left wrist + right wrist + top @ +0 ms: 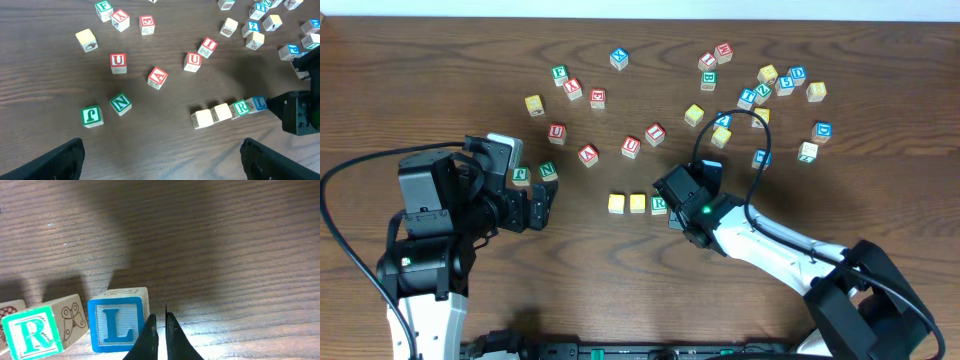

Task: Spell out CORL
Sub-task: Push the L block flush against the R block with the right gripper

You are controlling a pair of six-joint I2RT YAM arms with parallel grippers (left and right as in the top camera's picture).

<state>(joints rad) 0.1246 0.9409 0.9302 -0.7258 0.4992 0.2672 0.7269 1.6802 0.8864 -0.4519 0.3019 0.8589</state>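
Note:
A row of blocks lies in the middle of the table: two pale yellow blocks (616,203) (638,203), then a green R block (659,204). The left wrist view shows the same row with the green R block (241,107) and a blue L block (258,103) at its right end. My right gripper (161,325) is shut and empty, its tips at the right edge of the blue L block (117,325), beside the R block (31,332). From overhead, the right gripper (682,203) hides the L. My left gripper (160,165) is wide open and empty, left of the row (542,205).
Loose blocks lie scattered behind the row: a green N (548,171), red U blocks (556,131) (631,146), a red A (588,155), and a dense cluster of blue and yellow blocks (765,90) at the back right. The right arm's cable loops over them.

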